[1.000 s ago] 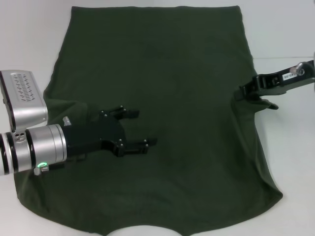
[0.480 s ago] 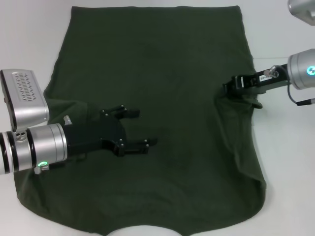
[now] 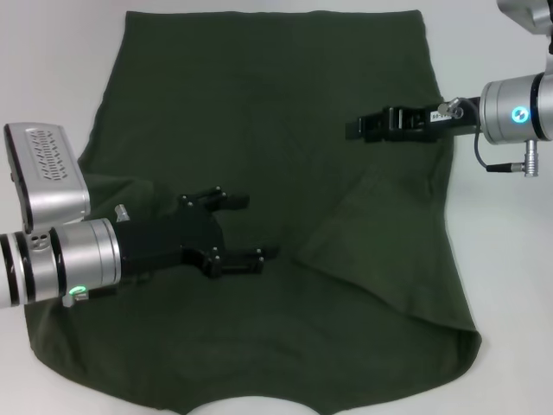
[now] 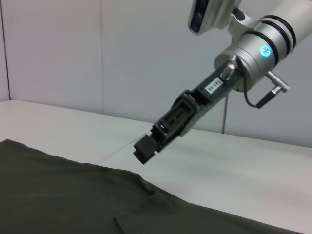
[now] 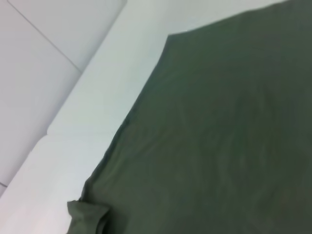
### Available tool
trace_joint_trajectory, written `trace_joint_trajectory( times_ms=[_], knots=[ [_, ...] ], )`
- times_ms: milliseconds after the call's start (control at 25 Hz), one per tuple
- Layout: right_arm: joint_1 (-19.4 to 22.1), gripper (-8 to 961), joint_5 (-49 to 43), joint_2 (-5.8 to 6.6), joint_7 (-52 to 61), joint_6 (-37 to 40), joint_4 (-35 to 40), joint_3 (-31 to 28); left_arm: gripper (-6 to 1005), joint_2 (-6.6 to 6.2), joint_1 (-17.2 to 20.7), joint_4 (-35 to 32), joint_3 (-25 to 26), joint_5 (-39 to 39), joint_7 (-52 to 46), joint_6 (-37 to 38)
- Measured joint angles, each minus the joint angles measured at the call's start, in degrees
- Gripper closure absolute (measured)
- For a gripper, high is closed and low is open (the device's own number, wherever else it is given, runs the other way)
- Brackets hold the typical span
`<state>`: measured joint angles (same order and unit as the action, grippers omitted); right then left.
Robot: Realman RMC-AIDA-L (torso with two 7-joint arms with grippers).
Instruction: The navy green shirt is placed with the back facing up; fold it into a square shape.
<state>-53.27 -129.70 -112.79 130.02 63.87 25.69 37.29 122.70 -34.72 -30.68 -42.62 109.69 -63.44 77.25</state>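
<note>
The navy green shirt [image 3: 276,104] lies spread back-up on the white table, plain dark olive, filling most of the head view. Its right sleeve side is folded inward as a flap [image 3: 380,225] lying on the body. My right gripper [image 3: 352,130] hovers above the shirt's upper right part. In the left wrist view the right gripper [image 4: 144,151] hangs clear above the shirt [image 4: 58,195] with no cloth in it. My left gripper [image 3: 257,226] hovers open above the shirt's left-middle, fingers spread and holding nothing. The right wrist view shows only the shirt [image 5: 234,122], table and wall.
The white table [image 3: 510,259] shows bare along the right and left sides of the shirt. A grey wall [image 4: 97,58] stands behind the table. The neck cutout [image 3: 251,406] lies at the near edge.
My right gripper carried the right sleeve inward over the shirt, let it go as a flat flap, and now sits farther left. The left arm has barely moved.
</note>
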Motion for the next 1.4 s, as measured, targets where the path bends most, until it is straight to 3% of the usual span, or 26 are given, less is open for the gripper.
trace_joint_trajectory(
  times_ms=[360,600,760,1080,1400],
  knots=[
    [3.19,469,2.85,1.42,-6.40,-0.06,0.88,-0.30,95,-0.02,0.01,0.03,0.14,-0.59,-0.84,1.70],
    [6.19,228,8.77,3.33,-8.12,3.91,1.16,-0.32,94,-0.68,-0.04,-3.78,1.45,-2.13,-10.29,7.23],
    [7.58,228,9.64,3.81,-9.17,6.11,1.60,-0.22,94,-0.88,0.58,-8.72,3.13,-2.01,-22.13,8.20],
    [9.11,232,9.28,3.50,-13.66,7.60,1.65,0.26,94,-4.25,0.62,-13.42,6.69,4.64,-42.69,7.61],
    [9.17,227,9.19,4.40,-15.04,7.85,1.72,0.83,93,-4.79,0.69,-17.98,8.23,16.15,-53.06,9.67]
  ],
)
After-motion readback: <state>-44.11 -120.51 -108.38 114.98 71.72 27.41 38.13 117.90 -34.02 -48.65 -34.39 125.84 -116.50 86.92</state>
